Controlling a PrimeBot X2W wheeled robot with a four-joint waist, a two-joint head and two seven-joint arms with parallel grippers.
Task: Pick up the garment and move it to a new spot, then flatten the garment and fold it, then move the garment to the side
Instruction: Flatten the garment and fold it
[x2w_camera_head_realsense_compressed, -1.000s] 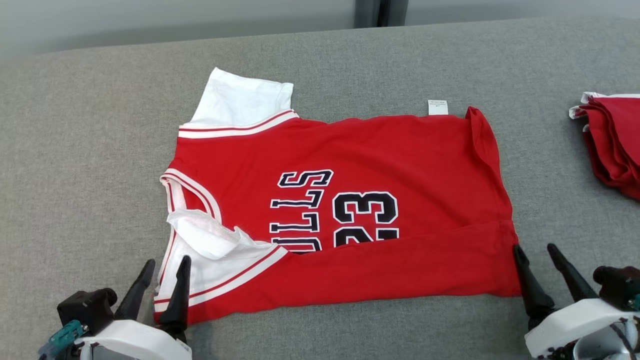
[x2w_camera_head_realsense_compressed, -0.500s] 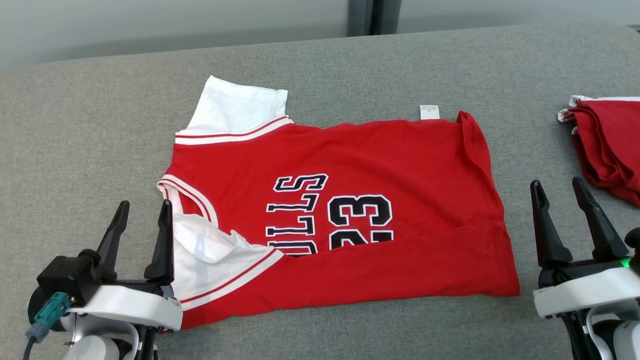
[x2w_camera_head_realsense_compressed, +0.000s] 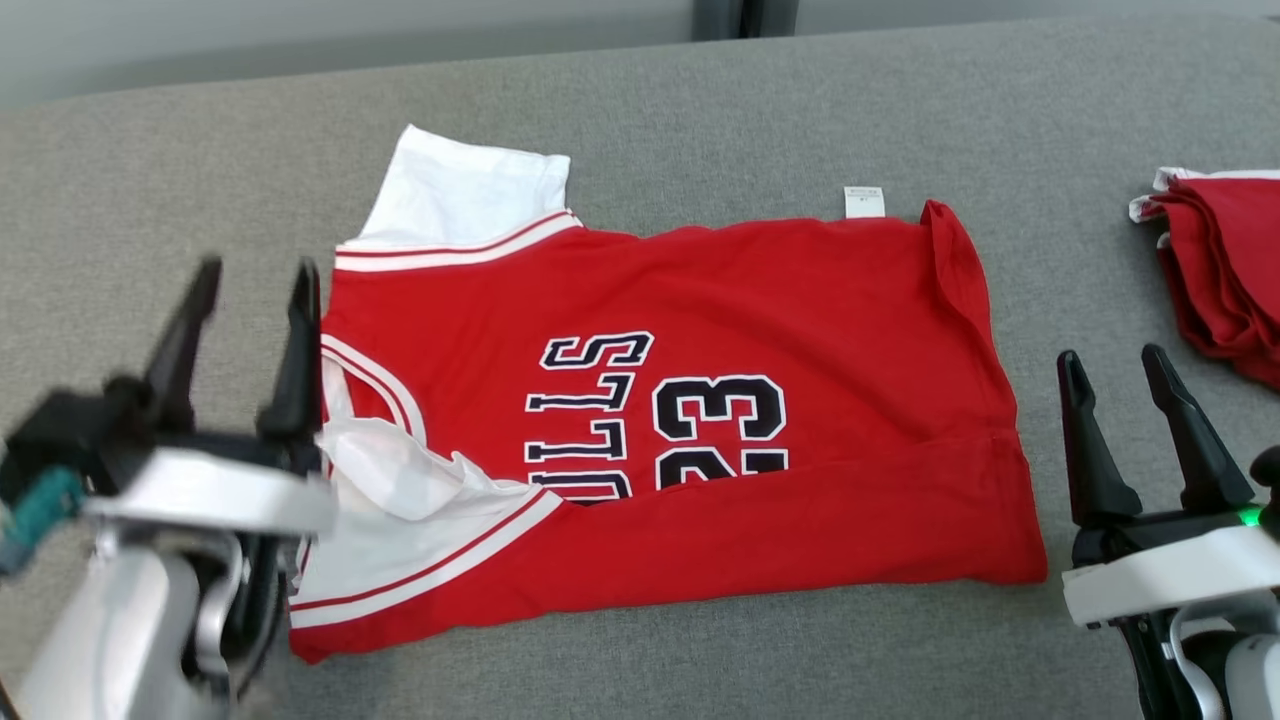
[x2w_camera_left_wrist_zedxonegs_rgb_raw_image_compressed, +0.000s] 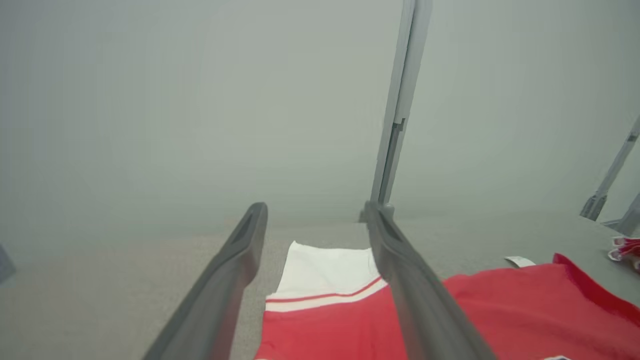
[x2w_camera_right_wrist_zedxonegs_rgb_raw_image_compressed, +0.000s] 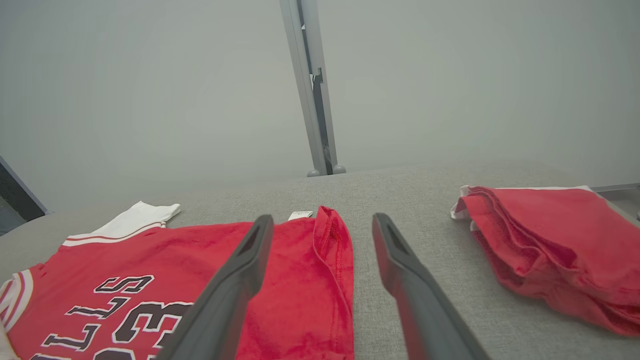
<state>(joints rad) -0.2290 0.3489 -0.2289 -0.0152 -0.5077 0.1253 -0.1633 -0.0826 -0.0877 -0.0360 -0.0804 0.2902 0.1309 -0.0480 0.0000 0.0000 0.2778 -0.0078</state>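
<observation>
Raised since earlier, my left gripper (x2w_camera_head_realsense_compressed: 258, 266) flanks the jersey's (x2w_camera_head_realsense_compressed: 800, 300) collar end, my right gripper (x2w_camera_head_realsense_compressed: 1110, 353) its hem; both stand open, empty. Its long axis runs between them.

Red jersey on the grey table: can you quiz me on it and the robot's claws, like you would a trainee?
1. True or false: the left claw is gripping the red jersey.
2. Which number is printed on the jersey? A 23, B 45, C 7.
3. Fill in: the folded red clothes lie nearest the ____ claw.
Key: 1 false, it stands open; 2 A; 3 right claw.
</observation>
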